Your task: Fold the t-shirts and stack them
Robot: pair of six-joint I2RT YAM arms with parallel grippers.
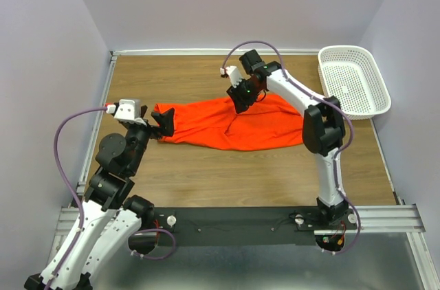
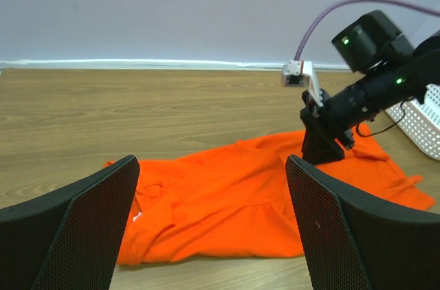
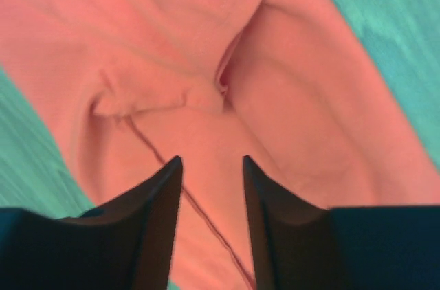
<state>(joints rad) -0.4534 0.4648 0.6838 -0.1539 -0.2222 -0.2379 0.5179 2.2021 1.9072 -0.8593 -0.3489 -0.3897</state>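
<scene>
step: first fold, pre-grasp | shirt (image 1: 234, 125): rumpled mid-table, lying 9-to-3 | my left gripper (image 1: 165, 120): wide apart, empty, high on its near side | my right gripper (image 3: 210, 161): narrowly apart, unclamped, over its 12 o'clock edge | next, I judge: pinch both, spread flat

From high on the near side of the t-shirt (image 1: 240, 128), we look down on the whole table (image 1: 206, 180). Our left wrist view sits high on the t-shirt's near side and faces across it toward the far wall, with the right arm (image 2: 371, 94) and the basket (image 2: 423, 121) at the right. Our right wrist view looks down from very close, over the t-shirt's far edge. All three views share the t-shirt.
</scene>
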